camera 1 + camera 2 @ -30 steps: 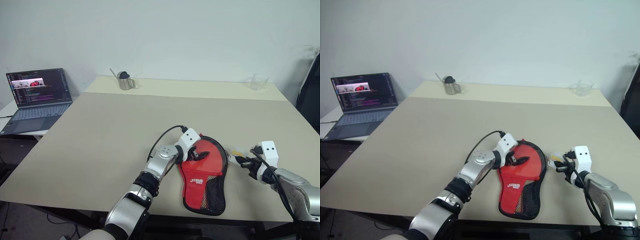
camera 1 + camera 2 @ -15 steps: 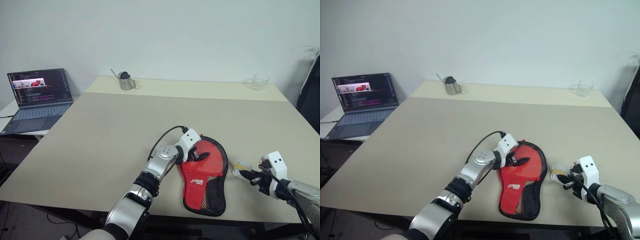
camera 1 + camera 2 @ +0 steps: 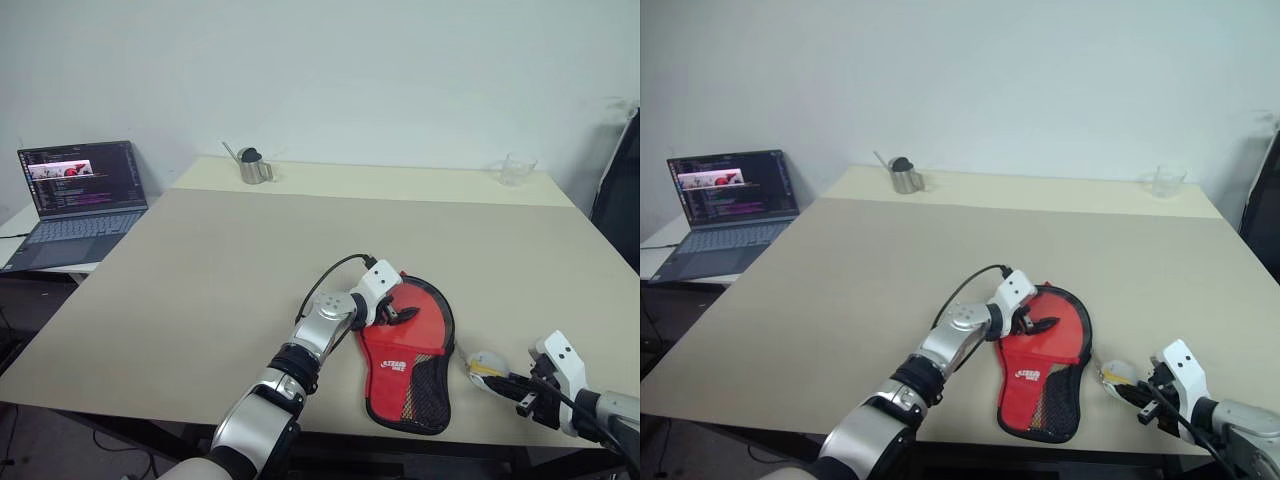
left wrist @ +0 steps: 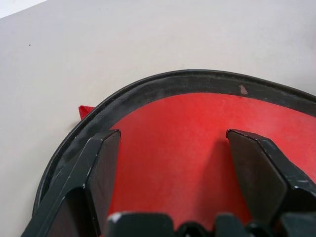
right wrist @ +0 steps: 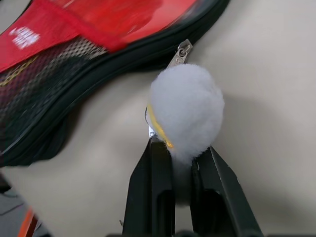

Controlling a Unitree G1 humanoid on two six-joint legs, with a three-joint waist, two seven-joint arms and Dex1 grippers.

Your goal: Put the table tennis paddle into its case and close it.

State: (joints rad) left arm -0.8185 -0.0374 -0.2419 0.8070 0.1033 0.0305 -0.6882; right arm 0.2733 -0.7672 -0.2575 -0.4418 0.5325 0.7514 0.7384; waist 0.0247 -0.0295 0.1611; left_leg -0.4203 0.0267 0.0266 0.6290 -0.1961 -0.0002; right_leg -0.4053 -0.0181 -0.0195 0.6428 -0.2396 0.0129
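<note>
The case lies open near the table's front edge, red paddle inside. The left gripper spreads wide over it. The right gripper pinches a white fluffy zipper pull just beside the case.

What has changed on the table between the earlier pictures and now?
The right gripper, shut on the fluffy white pompom with a yellow band, has drawn back toward the table's near edge, taking the pompom along, down the side of the black paddle-shaped fabric case. The left gripper stayed open over the round red paddle blade; the case did not move.
</note>
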